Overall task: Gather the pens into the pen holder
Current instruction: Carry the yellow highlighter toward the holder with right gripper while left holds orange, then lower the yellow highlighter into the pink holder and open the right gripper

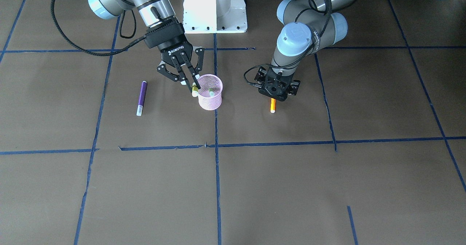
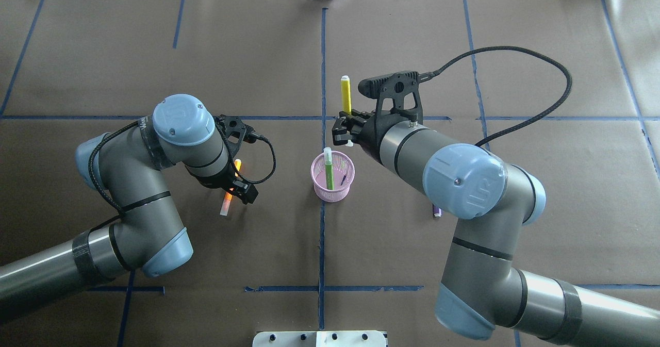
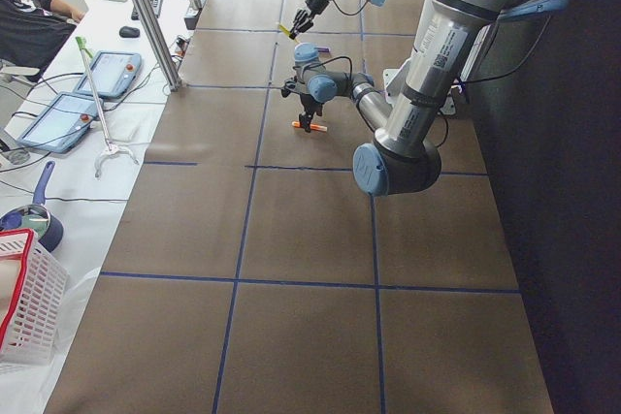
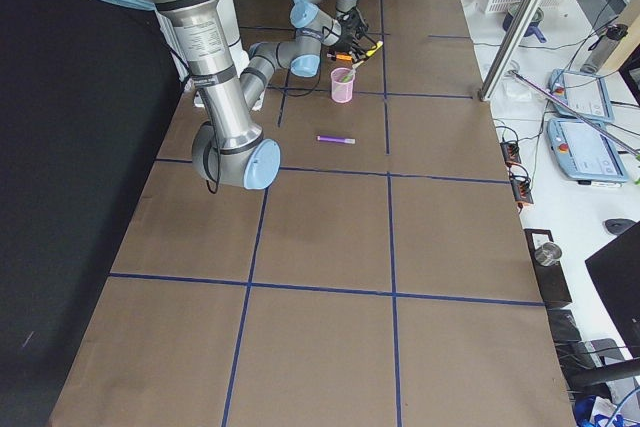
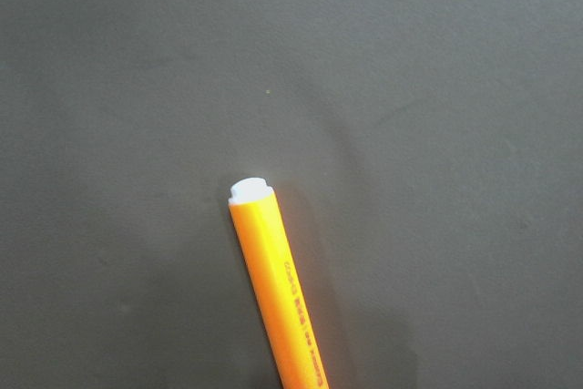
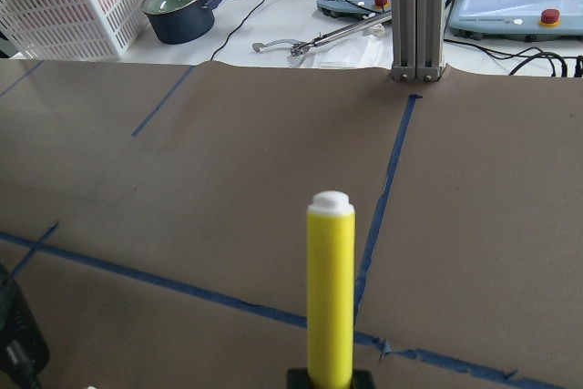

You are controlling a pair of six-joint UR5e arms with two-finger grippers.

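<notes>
On the counter (image 1: 255, 186) a spill could happen. The right arm (image 2: 462, 181) reaches in at a slant; the left arm (image 2: 181, 130) points straight down. The pen holder (image 2: 333, 178) may get bumped over, because the right fingers (image 2: 338, 130) pinch the yellow pen (image 2: 345, 95) slanting away, near its rim, not tip-down. The left fingers (image 2: 245, 192) hang over the orange pen (image 1: 272, 106); they are spread.
</notes>
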